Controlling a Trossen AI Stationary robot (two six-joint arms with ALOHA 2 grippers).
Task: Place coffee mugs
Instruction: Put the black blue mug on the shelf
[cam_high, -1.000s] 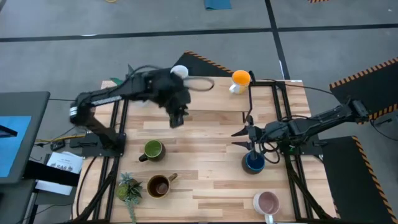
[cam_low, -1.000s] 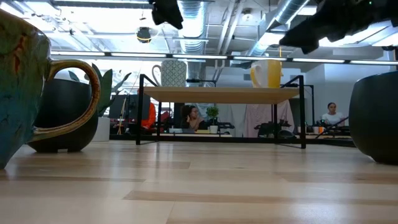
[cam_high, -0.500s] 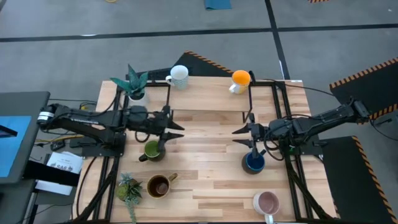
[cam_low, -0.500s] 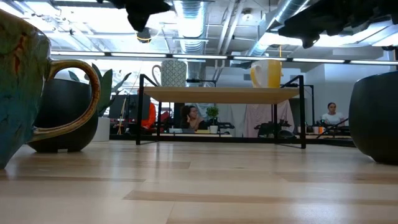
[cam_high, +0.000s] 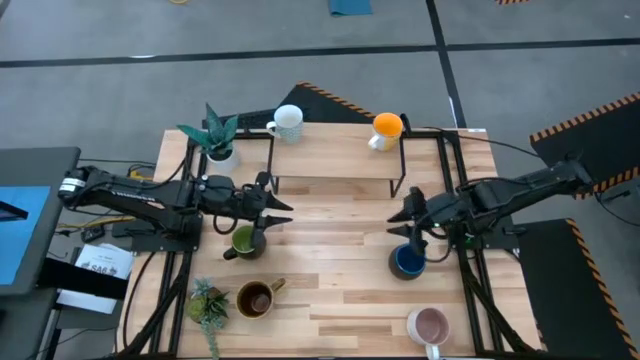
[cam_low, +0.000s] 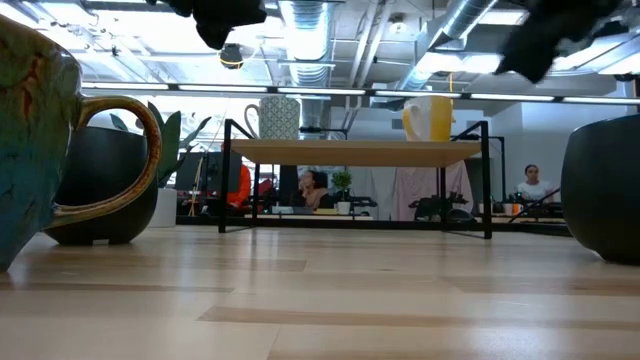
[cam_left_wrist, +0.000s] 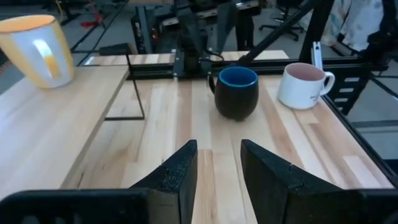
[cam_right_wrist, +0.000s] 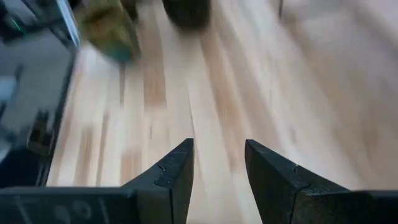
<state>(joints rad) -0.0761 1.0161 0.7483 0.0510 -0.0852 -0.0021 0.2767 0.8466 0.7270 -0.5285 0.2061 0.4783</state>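
I am seeing the left gripper (cam_high: 283, 209) hovering with parted, empty fingers above the olive green ceramic mug (cam_high: 245, 240); the right gripper (cam_high: 399, 214), likewise parted and empty, is hanging over the dark blue ceramic mug (cam_high: 407, 261).

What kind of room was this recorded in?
Probably a robotics lab or open workshop: bare ceiling ducts overhead, hazard-striped floor tape by the wooden table, and people at desks in the background.
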